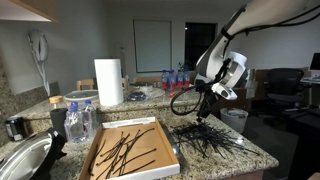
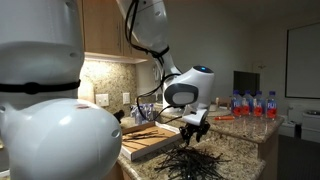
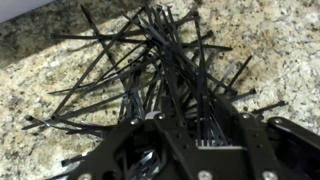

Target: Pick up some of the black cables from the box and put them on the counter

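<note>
A heap of black cables [image 1: 207,141] lies on the speckled counter [image 1: 255,152], to the right of the box [image 1: 100,150]; more black cables [image 1: 128,148] lie crosswise on the box's brown floor. My gripper [image 1: 205,112] hangs pointing down just above the heap, also seen in an exterior view as the gripper [image 2: 193,133] over the heap [image 2: 190,161] beside the box [image 2: 148,137]. In the wrist view the gripper [image 3: 198,126] stands with its jaws apart, and a few strands [image 3: 190,95] rise loosely into the gap. The rest of the cables [image 3: 150,60] fan out on the counter [image 3: 45,50].
A paper towel roll [image 1: 108,82] stands behind the box. A clear jar [image 1: 80,120] and a round metal bowl [image 1: 22,160] sit to its left. Water bottles [image 1: 175,78] line the back ledge. The counter's edge [image 1: 270,158] runs close to the heap.
</note>
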`<state>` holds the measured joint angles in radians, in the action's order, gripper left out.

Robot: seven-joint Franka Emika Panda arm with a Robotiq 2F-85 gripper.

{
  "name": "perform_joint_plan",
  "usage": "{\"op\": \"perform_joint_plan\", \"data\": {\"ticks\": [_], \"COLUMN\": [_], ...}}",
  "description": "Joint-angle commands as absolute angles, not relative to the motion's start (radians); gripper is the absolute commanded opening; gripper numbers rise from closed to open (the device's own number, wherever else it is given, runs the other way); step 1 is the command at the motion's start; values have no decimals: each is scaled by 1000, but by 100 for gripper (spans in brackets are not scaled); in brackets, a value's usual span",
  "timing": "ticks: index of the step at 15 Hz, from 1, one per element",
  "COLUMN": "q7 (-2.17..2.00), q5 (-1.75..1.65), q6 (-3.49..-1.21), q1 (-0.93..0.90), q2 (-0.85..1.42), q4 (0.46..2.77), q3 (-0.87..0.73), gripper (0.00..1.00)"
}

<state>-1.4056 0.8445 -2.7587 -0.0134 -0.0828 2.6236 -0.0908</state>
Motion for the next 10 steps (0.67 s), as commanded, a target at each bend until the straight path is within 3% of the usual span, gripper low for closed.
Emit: {"op": "perform_joint_plan", "data": {"ticks": [1, 4, 10], "q7": [-1336, -1427, -1545], "q5": [857, 706, 246], "q6": [-2791, -2793, -2722], "q1": [-71, -92, -115], "q2": [-100, -78, 24], "q4": [2626, 2588, 2386], "q3": [-42, 70, 154], "gripper": [82, 100, 100]}}
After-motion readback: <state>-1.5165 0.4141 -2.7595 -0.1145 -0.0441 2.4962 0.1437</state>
